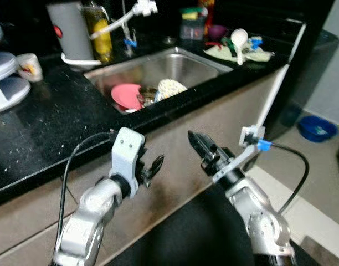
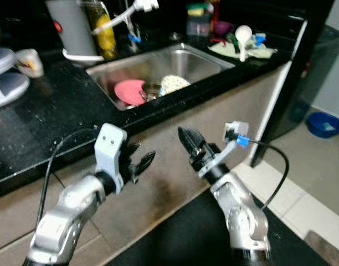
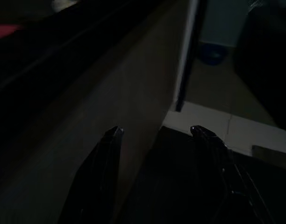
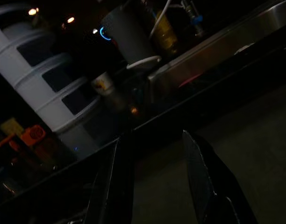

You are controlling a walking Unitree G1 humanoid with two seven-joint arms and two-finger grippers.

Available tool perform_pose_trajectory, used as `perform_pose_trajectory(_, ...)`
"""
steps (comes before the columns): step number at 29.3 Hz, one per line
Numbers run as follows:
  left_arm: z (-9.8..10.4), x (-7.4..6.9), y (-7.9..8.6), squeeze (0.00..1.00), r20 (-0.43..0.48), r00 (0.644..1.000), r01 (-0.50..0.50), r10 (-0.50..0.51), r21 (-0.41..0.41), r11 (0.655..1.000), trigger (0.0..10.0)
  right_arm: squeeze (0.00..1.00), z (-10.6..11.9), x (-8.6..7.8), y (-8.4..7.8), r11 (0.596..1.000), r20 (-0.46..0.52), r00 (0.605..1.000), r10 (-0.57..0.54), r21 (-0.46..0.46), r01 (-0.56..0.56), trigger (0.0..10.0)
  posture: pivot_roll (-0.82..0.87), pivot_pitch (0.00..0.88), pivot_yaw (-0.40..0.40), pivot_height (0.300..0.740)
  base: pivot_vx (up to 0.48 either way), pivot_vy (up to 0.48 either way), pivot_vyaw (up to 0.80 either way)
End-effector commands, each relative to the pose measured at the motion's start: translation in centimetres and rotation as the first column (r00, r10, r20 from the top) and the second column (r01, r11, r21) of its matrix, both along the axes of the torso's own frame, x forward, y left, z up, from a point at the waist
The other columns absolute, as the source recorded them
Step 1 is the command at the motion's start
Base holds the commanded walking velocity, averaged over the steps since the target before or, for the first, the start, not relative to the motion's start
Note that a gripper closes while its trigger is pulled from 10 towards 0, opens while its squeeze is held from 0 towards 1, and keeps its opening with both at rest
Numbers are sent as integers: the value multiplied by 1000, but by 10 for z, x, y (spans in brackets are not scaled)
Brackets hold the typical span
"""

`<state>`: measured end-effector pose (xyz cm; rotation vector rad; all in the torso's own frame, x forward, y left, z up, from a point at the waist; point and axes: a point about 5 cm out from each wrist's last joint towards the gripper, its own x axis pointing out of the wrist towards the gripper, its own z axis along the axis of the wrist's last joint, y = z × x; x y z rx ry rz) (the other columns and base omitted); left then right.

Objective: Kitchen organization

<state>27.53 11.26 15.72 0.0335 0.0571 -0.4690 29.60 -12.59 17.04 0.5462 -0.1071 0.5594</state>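
Lying in the steel sink (image 1: 158,69), a pink plate (image 1: 127,95) beside a patterned bowl (image 1: 171,87).

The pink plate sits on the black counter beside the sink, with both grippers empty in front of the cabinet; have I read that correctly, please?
Not quite: the pink plate lies inside the sink, not on the black counter, as the left eye view shows. The left gripper and right gripper are indeed empty in front of the cabinet.

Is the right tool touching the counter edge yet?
Apart. In the left eye view the right tool hangs in front of the cabinet face, below the black counter; its wrist view shows open fingers with nothing between them.
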Motion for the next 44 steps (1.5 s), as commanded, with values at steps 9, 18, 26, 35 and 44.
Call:
perform_pose_trajectory(9,-50,-10,28,0,-122,977,-169,174,53,984,10000,0,-20,10,-19,974,-61,985,-161,-173,149,10000,-36,0,-4,740,0,0,0)
perform_pose_trajectory(18,-74,-13,30,0,-179,951,-252,254,36,967,10000,0,-44,16,-30,924,-134,956,-262,-322,208,10000,-18,0,-18,740,0,0,-89)
perform_pose_trajectory(26,-77,-3,37,0,-147,935,-323,323,27,946,10000,0,-53,26,-30,912,-157,947,-281,-352,212,10000,-4,0,-32,740,0,0,-800)
perform_pose_trajectory(35,-82,-7,47,0,-169,911,-383,377,-8,924,10000,0,-65,29,-44,760,-139,900,-413,-596,257,10000,-8,0,-28,740,0,0,-800)
perform_pose_trajectory(44,-87,-33,63,0,-123,863,-484,490,77,872,10000,0,-83,-6,-68,649,-131,910,-394,-740,175,10000,-22,0,-29,740,0,0,-507)
